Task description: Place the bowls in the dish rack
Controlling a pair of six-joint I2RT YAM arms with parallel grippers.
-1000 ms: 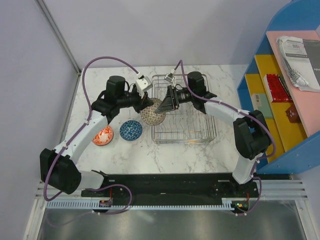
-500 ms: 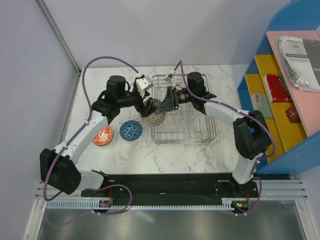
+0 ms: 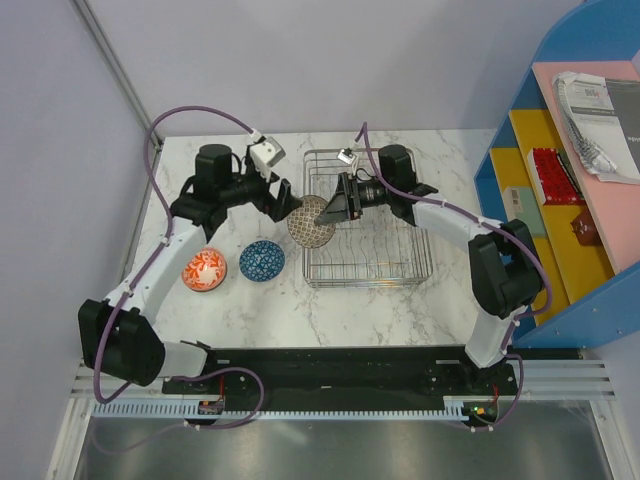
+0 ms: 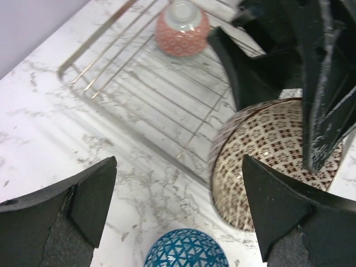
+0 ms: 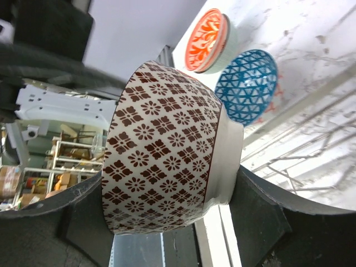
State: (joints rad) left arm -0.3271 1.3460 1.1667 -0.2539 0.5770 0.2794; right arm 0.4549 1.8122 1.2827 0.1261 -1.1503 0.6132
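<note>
My right gripper (image 3: pixel 322 214) is shut on a white bowl with a brown flower pattern (image 3: pixel 309 228), held on its side at the left rim of the dish rack (image 3: pixel 372 262). The right wrist view shows that bowl (image 5: pixel 167 161) pinched between rim and base, right gripper (image 5: pixel 167 208). My left gripper (image 3: pixel 283 203) hangs open just left of it, holding nothing; its wrist view shows the left gripper (image 4: pixel 178 186) beside the brown-patterned bowl. A blue bowl (image 3: pixel 262 260) and an orange bowl (image 3: pixel 203 270) sit on the table. A pink-red bowl (image 4: pixel 182 28) lies upside down in the rack.
A blue and yellow shelf unit (image 3: pixel 560 200) stands past the table's right edge. A grey wall (image 3: pixel 70 170) borders the left side. The wire rim of the rack (image 4: pixel 139 144) runs between the table bowls and the rack's inside.
My left gripper has opened, let go of the brown-patterned bowl and drawn back to the left. The right gripper keeps the bowl at the rack's left rim.
</note>
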